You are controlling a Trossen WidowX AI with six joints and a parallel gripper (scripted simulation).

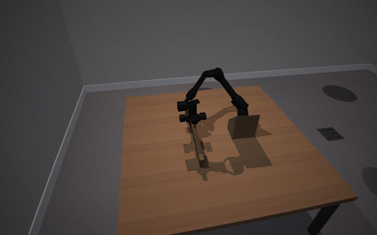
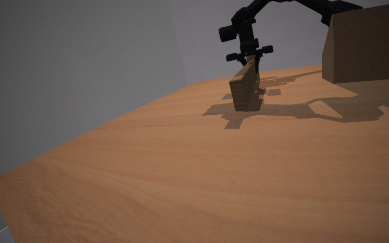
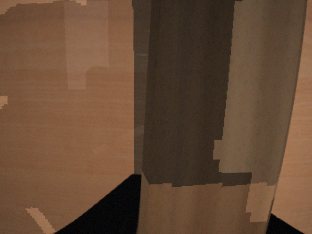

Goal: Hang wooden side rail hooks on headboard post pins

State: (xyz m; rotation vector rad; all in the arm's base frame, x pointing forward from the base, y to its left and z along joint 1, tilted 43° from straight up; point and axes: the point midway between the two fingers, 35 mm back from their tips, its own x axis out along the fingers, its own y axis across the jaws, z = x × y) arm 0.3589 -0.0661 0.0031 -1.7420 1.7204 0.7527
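The wooden side rail [image 1: 197, 141] [image 2: 238, 93] [image 3: 192, 100] stands on edge, a long narrow board. Its near end is down at the table top in the top and exterior views. My gripper [image 1: 192, 124] [image 2: 251, 67] [image 3: 174, 186] is shut on the rail close to its far end, with a dark finger on either side. A wooden upright, seemingly the headboard post [image 1: 186, 112] [image 2: 251, 58], shows just behind the gripper and is mostly covered by it. The hooks, the pins and the slot are hidden, so I cannot tell whether the hooks sit on the pins.
A large brown block [image 1: 244, 127] [image 2: 359, 48] stands to the right of the rail, in front of the arm's base. The arm arches over from behind it. Shadows of arm and block fall across the wooden table [image 1: 162, 197] [image 2: 186, 171].
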